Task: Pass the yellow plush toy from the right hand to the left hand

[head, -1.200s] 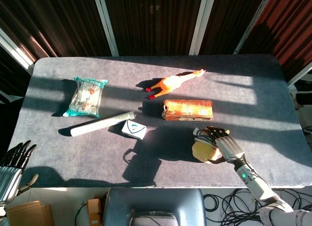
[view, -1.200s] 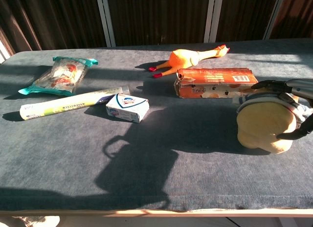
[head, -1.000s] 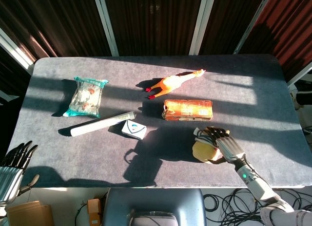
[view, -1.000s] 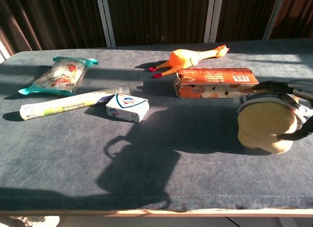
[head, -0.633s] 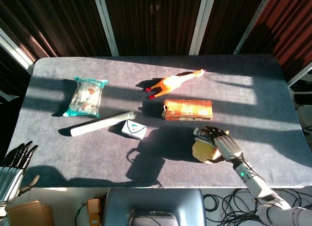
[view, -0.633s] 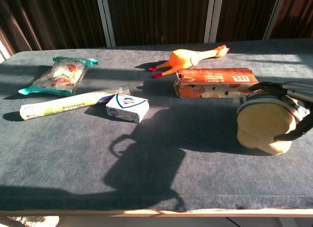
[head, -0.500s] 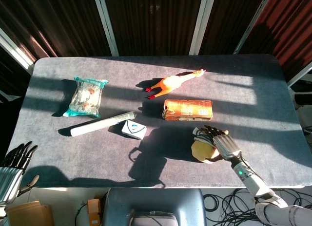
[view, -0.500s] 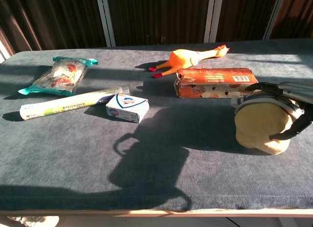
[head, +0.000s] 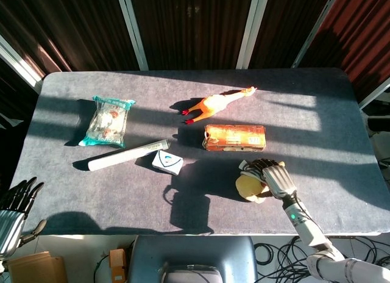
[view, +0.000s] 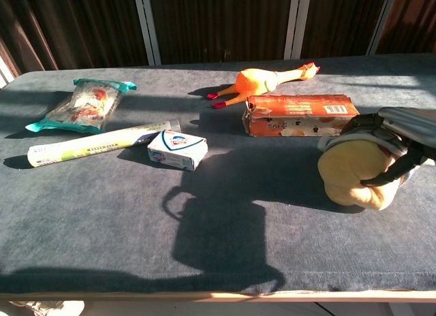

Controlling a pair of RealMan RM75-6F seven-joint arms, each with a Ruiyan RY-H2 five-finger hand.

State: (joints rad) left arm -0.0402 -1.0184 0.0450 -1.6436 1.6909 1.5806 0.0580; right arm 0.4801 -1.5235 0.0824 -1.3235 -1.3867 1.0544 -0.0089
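Observation:
The yellow plush toy point(head: 248, 186) point(view: 352, 174) lies on the grey table at the front right. My right hand point(head: 273, 176) point(view: 391, 139) wraps over its top and right side, fingers curled around it, gripping it. Whether the toy's underside still touches the cloth I cannot tell. My left hand point(head: 15, 205) hangs at the table's front left corner, above the level of the top, fingers spread and holding nothing; the chest view does not show it.
An orange box point(head: 234, 137) point(view: 300, 114) lies just behind the toy. A rubber chicken point(head: 214, 102) point(view: 262, 80) sits further back. A soap box point(head: 167, 161) point(view: 177, 149), a long tube point(head: 128, 155) point(view: 102, 142) and a snack bag point(head: 108, 120) point(view: 83, 103) lie to the left.
My right hand has drawn the plush toy slightly leftward and closed tighter around it. The dark shadow on the front of the table has drifted right. The left hand has stayed still.

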